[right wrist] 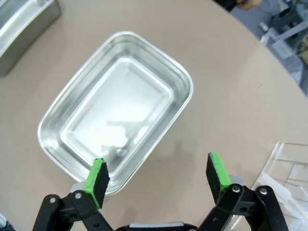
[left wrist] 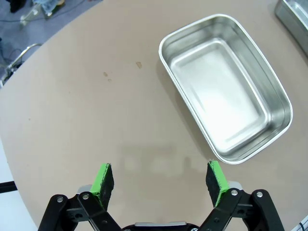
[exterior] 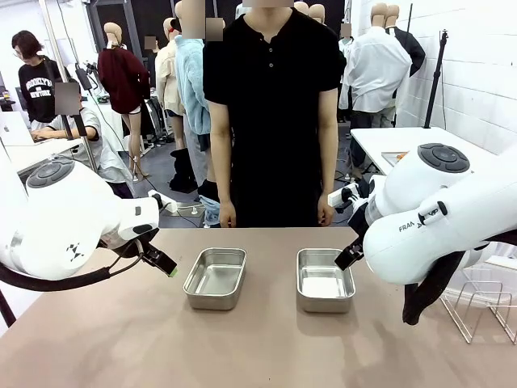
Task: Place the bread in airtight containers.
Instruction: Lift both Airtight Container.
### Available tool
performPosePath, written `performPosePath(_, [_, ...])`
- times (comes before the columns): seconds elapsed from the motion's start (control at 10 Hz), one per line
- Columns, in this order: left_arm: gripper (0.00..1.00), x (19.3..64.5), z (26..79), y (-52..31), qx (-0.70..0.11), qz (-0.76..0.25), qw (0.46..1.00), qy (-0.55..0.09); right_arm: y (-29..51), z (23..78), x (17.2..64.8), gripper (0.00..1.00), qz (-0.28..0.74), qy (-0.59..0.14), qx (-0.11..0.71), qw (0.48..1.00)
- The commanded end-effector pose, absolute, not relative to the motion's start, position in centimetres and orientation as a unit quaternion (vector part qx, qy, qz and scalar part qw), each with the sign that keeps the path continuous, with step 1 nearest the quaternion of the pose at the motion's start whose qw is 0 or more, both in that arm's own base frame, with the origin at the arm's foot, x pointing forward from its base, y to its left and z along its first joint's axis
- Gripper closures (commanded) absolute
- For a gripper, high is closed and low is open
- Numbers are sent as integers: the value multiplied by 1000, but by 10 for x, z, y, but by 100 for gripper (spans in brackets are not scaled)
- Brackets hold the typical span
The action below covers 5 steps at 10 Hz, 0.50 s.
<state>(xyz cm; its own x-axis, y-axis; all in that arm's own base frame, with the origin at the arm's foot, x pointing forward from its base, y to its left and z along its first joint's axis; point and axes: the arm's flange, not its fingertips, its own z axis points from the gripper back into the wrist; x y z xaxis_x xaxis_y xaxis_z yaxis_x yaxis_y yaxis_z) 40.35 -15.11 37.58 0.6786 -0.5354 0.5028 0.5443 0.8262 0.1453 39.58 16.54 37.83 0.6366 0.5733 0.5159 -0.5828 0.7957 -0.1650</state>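
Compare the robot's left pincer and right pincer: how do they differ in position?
The left pincer hangs over bare table beside the left tin; the right pincer straddles the rim of the right tin. The left pincer slants rightward, the right pincer leftward. Both are open and empty.

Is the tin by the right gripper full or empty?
Empty. In the right wrist view the tin shows only its bare, shiny floor; nothing lies in it.

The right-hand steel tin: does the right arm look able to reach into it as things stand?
Probably yes. The right pincer hangs open just above the near rim of the tin, which has no lid on and nothing inside, and nothing stands between them.
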Motion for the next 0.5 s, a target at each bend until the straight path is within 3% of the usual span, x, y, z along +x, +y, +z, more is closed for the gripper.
performPosePath(0.0, [0, 393, 414, -138, 16, -303, 908, -289, 137, 408, 370, 0, 325, -312, 7, 893])
performPosePath(0.4, [0, 369, 462, -93, -31, -329, 890, -315, 70, 462, 340, 0, 325, -367, 73, 868])
